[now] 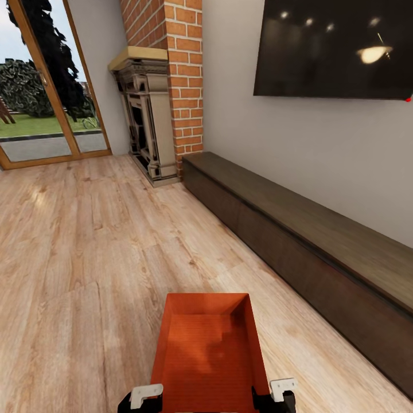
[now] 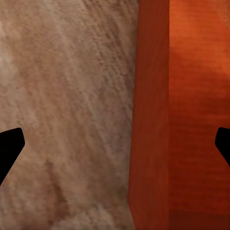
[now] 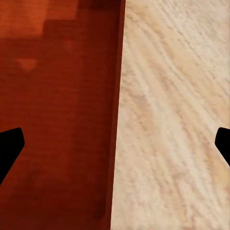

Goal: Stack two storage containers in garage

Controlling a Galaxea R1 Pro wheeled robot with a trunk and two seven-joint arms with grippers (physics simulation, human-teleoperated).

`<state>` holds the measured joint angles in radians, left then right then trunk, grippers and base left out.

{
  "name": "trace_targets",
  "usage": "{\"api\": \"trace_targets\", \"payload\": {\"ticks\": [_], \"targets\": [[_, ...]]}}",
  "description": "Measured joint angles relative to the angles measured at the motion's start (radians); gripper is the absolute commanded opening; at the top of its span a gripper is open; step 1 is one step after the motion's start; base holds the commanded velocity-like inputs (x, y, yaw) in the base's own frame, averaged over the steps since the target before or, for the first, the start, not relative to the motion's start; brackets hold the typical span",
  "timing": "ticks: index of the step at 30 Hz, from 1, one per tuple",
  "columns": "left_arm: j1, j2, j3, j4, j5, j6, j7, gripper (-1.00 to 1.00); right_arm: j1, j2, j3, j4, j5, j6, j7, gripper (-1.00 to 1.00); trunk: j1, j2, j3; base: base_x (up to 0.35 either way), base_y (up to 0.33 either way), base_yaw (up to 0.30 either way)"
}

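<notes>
Below, both open: left gripper (image 2: 115,143) and right gripper (image 3: 115,143), each astride a storage container (image 1: 209,350) wall.

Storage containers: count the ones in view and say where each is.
1. One storage container sits low in the head view over the wood floor, between the left hand and right hand. A second may be out of frame.

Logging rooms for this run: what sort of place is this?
Likely a living room: a brick fireplace, a black wall TV over a long dark low cabinet, and a light wood plank floor.
</notes>
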<state>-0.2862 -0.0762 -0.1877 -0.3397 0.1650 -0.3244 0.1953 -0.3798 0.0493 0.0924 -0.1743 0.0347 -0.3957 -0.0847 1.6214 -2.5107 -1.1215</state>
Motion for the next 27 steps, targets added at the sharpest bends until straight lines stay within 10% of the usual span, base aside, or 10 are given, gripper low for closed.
{"api": "trace_targets", "payload": {"ticks": [11,12,27], "targets": [[0.0,0.0,0.001,0.0,0.0,0.0,0.0,1.0,0.0,0.0,-0.003,0.0,-0.001,-0.001,0.0,1.0,0.0,0.0,0.0,0.0,0.0,0.0],[0.0,0.0,0.001,0.0,0.0,-0.001,0.0,-1.0,0.0,0.0,-0.003,0.0,-0.001,-0.001,0.0,1.0,0.0,0.0,0.0,0.0,0.0,0.0],[0.0,0.002,-0.002,0.0,0.0,0.0,-0.001,-1.0,0.0,0.0,-0.004,-0.001,-0.001,-0.002,0.0,1.0,0.0,0.0,0.0,0.0,0.0,0.0]]}}
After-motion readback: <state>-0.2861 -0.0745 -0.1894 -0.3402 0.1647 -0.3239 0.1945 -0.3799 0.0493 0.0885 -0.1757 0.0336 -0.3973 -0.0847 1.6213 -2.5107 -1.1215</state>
